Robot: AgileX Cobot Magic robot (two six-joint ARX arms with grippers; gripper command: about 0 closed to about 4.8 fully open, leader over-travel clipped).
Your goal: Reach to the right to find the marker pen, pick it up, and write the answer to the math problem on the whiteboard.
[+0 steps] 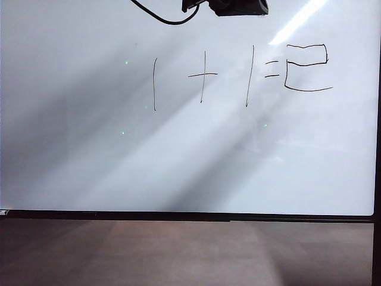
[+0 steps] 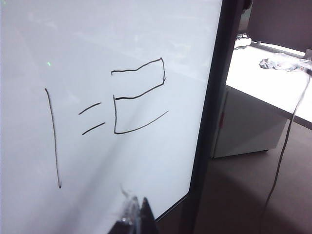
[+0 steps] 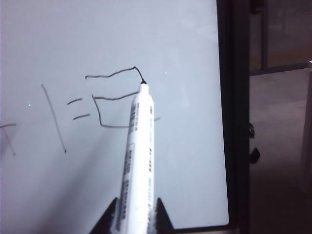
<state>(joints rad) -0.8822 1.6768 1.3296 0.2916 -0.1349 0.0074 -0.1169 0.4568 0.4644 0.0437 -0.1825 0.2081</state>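
one whiteboard [image 1: 89,149] fills view | two ones, one answer [image 1: 306,67] at its right end | one marker pen [image 3: 139,161] before answer, clenched in right gripper [image 3: 131,219] | left gripper [image 2: 134,217] before board, jaw state unclear | one cable [image 2: 285,146] beside board
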